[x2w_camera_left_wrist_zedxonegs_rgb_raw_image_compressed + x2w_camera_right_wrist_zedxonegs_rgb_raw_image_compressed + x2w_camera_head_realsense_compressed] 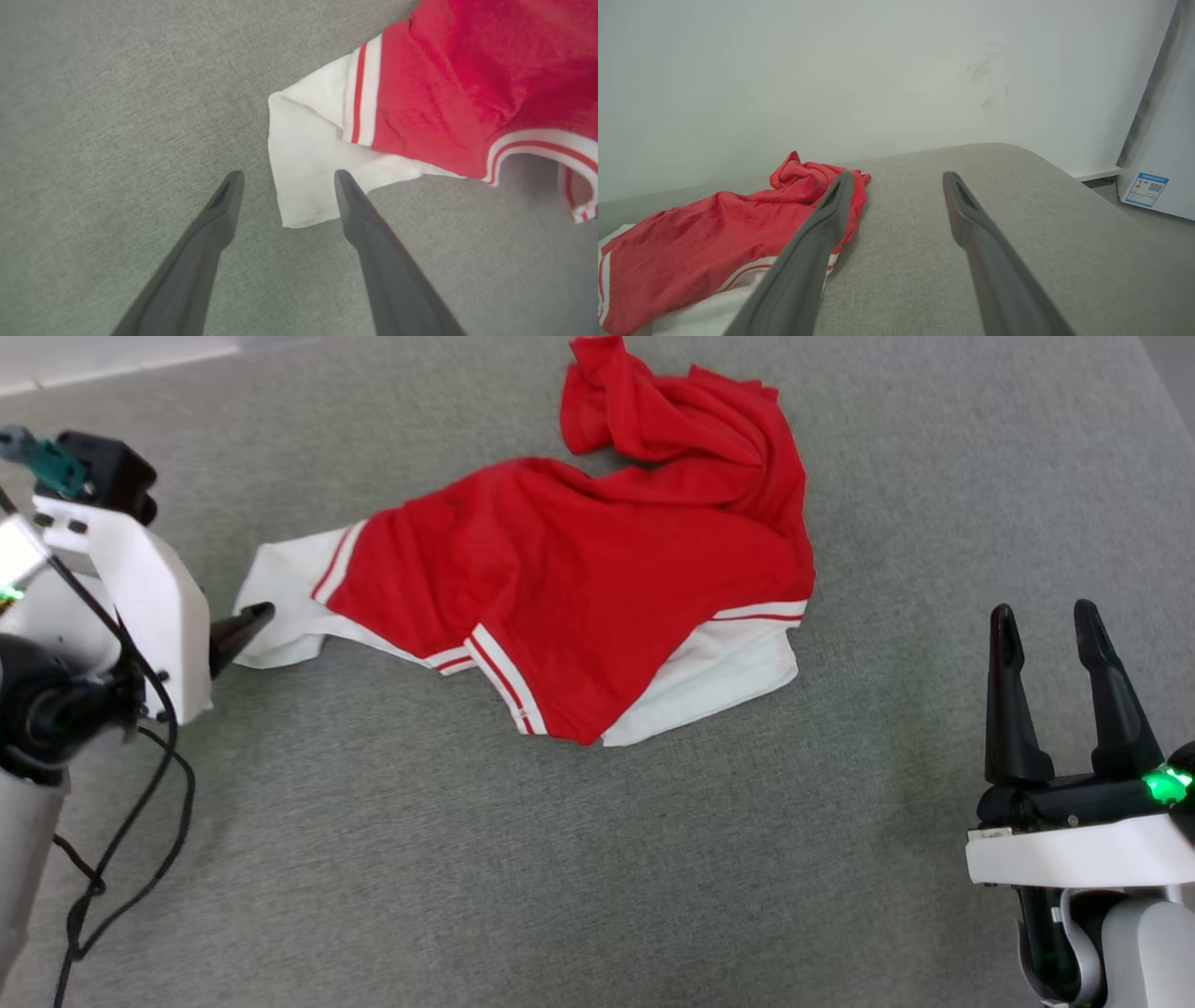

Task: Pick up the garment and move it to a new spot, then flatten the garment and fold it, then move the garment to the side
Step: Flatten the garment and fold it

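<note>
Head view. The garment lies crumpled in the upper middle of the frame on grey woven upholstery. Its red body is rumpled and one end is bunched into a heap near the top edge. The left gripper sits at the left edge, with one dark tip just beside a white sleeve. The right gripper is at lower right, fingers spread, empty, well apart from the cloth.

Left wrist view. We see the fingers spread, straddling the corner of the white sleeve; we cannot tell if they touch it. The knit looks thin and limp, with striped trim. Our worry is that a pinch on this corner alone catches too little cloth. It could then slip free, or the body could drag and bunch further.

Right wrist view. The red heap is at centre left, before a plain pale wall. The tapered fingers are parted over the coarse weave, which could snag a low tip.
</note>
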Available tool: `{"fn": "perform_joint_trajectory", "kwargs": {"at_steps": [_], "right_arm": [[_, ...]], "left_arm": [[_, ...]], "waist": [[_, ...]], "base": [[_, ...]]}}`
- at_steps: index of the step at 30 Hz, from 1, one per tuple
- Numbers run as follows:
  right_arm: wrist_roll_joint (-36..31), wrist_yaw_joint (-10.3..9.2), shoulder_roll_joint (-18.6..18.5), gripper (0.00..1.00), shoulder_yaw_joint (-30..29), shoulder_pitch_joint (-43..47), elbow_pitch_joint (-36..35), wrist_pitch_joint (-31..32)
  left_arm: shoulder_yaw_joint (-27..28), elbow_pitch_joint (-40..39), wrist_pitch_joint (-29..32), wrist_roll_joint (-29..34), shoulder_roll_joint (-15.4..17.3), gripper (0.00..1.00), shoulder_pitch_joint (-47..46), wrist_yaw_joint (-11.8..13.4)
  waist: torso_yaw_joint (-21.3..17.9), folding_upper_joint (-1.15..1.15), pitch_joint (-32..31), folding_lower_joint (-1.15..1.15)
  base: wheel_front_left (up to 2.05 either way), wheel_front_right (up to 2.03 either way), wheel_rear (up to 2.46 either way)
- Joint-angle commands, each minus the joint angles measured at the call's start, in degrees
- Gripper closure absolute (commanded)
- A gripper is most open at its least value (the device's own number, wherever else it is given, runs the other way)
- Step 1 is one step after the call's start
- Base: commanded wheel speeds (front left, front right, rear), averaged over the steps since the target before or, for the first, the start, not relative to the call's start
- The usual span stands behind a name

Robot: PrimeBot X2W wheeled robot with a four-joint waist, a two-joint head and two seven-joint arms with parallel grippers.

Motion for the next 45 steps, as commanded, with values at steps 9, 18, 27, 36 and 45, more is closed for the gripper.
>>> {"fn": "perform_joint_trajectory", "kwargs": {"at_steps": [9, 18, 27, 36, 45], "right_arm": [[0.6, -0.02, 0.2, 0.0, 0.3, -2.0, 1.9, -1.5], [-0.5, -0.02, 0.2, 0.0, 0.5, -2.3, 3.1, -1.8], [-2.1, -0.02, 0.2, 0.0, 0.0, -1.6, 3.9, -1.1], [-2.5, -0.02, 0.2, 0.0, -1.7, 1.5, 4.6, 0.6], [-2.7, -0.02, 0.2, 0.0, -2.5, 3.1, 4.6, 2.2]], "left_arm": [[-4.4, 4.8, 6.6, 1.4, 0.9, 0.0, -3.0, 0.4], [-8.0, 4.3, 1.8, 1.0, 0.7, 1.0, -0.7, -0.6], [-6.9, 2.6, -21.5, 3.7, 2.4, 1.0, -2.5, -0.7], [-7.2, -3.5, -36.5, 3.3, 7.8, 1.0, 5.2, -0.7], [-10.7, -12.4, -41.5, 5.0, 11.3, 1.0, 19.8, -0.4]], "waist": [[-1.8, 0.0, 3.8, 0.0], [0.1, 0.0, 3.2, 0.0], [4.1, 0.0, -2.7, 0.0], [10.1, 0.0, -9.6, 0.0], [15.0, 0.0, -12.5, 0.0]], "base": [[0.0, 0.0, 0.0], [0.0, 0.0, 0.0], [0.0, 0.0, 0.0], [0.0, 0.0, 0.0], [0.0, 0.0, 0.0]]}}
